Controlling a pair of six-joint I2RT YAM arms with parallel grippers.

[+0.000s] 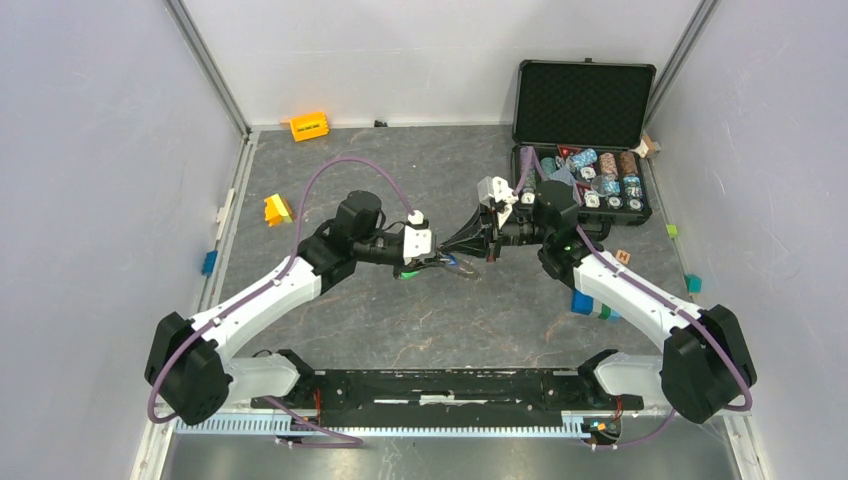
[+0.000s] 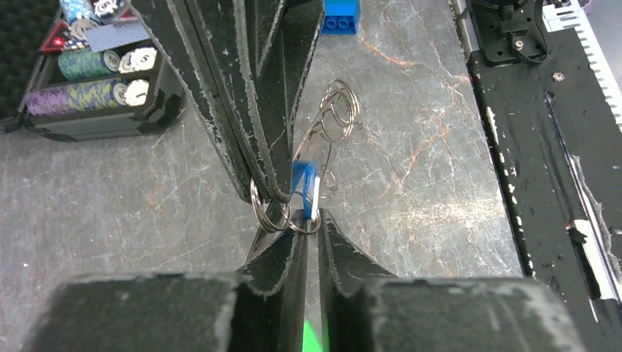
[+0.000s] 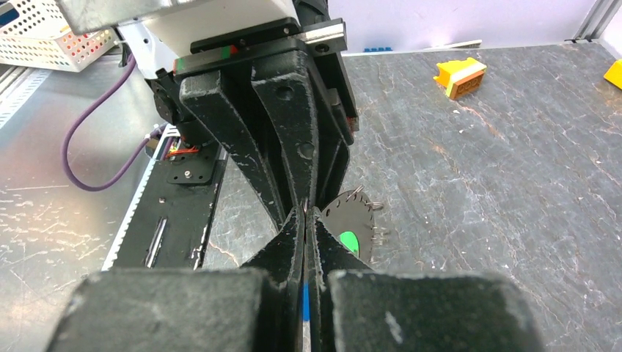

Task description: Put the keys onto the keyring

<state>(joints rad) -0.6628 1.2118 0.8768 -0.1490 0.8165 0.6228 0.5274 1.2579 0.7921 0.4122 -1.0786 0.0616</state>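
L tool [image 2: 309, 217], scuffed black fingers, clenched on blue key [image 2: 304, 187] w/ plastic head. R tool [image 3: 306, 213] clenched, tip-to-tip opp. it; thin silver wire rings [image 2: 268, 211] at its tips, grip unclear. Toothed dark-grey keyring [image 3: 345, 213] just beside tips, over marbled grey bench [image 2: 440, 183].

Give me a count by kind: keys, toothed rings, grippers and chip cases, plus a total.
Keys: 2 (blue key, green key)
Toothed keyring: 1
Grippers: 2 (left gripper, right gripper)
Chip case: 1
Total: 6
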